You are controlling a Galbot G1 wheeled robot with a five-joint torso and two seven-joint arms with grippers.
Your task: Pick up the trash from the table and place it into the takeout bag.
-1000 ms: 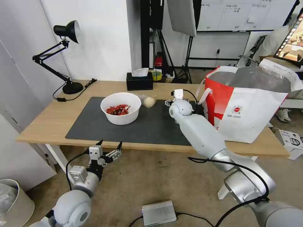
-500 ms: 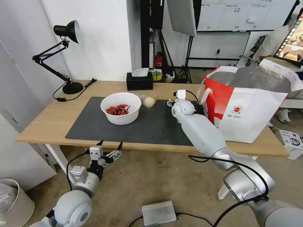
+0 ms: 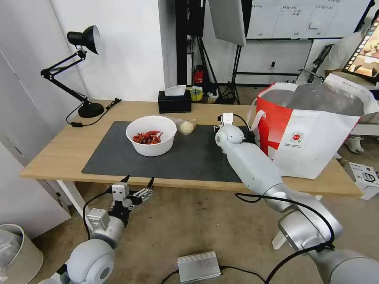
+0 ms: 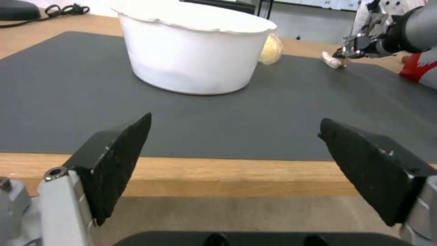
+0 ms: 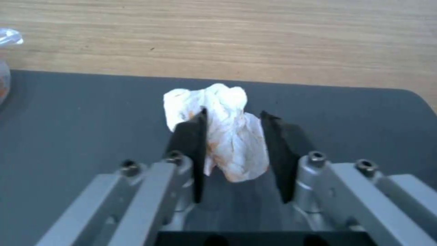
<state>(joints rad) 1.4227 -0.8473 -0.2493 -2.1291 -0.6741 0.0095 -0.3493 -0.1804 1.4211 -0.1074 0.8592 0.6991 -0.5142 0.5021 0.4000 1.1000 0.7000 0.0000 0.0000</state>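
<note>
My right claw is straddling the crumpled tissue on the bench mat, fingers narrowing, seemingly touching it; the takeout bag is sitting just beside, rightward.

One bowl, one bagged bun, one tissue (crumpled), one takeout bag, one lamp
</note>
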